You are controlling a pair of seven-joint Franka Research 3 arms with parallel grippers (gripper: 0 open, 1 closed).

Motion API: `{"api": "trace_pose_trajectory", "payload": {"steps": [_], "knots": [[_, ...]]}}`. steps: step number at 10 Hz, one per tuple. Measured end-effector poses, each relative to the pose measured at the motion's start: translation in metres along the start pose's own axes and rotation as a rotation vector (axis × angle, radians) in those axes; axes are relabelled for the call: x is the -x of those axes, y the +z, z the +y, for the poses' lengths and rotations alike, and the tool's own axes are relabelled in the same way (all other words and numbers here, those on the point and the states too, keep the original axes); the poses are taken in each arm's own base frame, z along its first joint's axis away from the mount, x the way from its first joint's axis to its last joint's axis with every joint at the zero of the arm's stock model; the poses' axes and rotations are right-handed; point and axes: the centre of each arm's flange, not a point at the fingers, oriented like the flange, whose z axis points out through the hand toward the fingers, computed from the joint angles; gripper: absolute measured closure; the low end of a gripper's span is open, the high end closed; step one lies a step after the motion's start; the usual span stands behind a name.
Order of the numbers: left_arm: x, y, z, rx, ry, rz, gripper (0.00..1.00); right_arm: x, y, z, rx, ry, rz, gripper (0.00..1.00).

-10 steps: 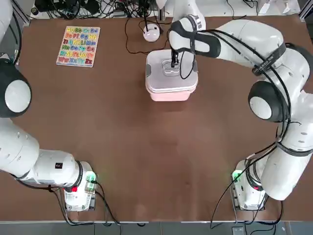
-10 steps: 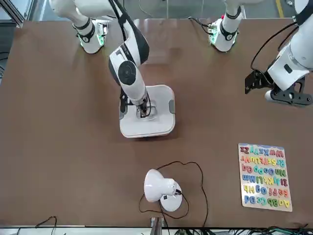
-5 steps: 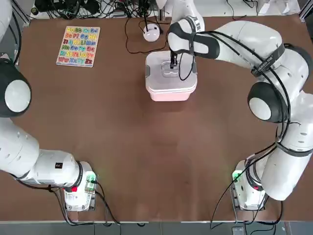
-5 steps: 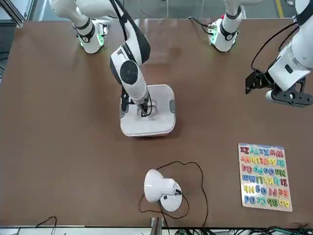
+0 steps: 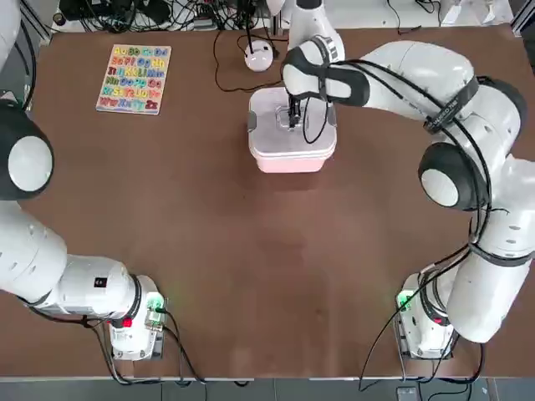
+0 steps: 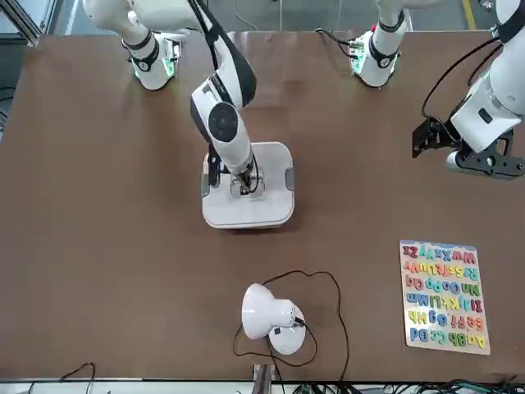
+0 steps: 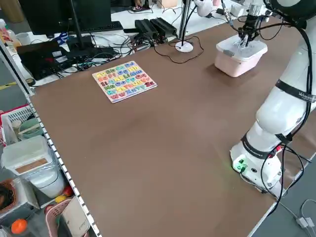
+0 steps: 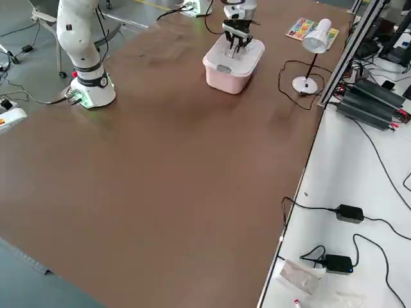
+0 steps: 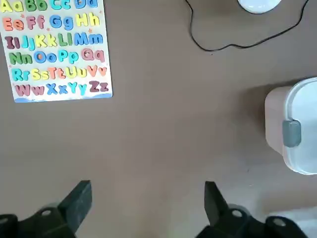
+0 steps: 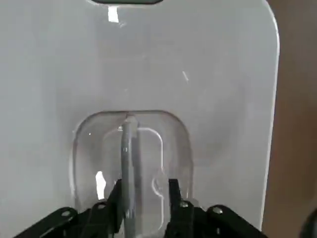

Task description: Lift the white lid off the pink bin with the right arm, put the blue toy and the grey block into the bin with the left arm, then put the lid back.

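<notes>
Top view, upper centre: white lid (image 5: 292,125) sits on the pink bin (image 5: 292,159); the right gripper (image 5: 292,115) stands over the lid's recessed handle, in about the same place as a second ago, and bin and lid also sit about where they were.
Front view, centre: right arm's wrist has moved slightly up and right over the lid (image 6: 264,185); left gripper (image 6: 476,160) hangs unmoved at right edge, above the alphabet puzzle (image 6: 443,295).
Right wrist view: fingers (image 10: 173,196) now stand slightly apart on either side of the grey handle bar (image 10: 129,163), grip loosened.
Left wrist view: fingers (image 9: 79,198) spread wide, holding nothing; bin's edge at right.
</notes>
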Motion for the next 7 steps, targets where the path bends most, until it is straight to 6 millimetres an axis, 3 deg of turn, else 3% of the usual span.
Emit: {"api": "trace_pose_trajectory", "payload": {"steps": [3,4,7], "knots": [[0.0,0.0,0.0003,0.0,0.0,0.0,0.0,-0.0025,-0.0011,-0.0024,-0.003,0.004,0.001,0.07],[0.0,-0.0001,0.0006,0.0,0.001,0.0,0.0,-0.0031,-0.0015,-0.003,-0.004,0.005,0.001,0.0],[0.0001,-0.0005,0.0002,0.0,-0.009,0.001,0.0,-0.0042,-0.003,-0.0046,-0.007,0.008,0.0,0.0]]}}
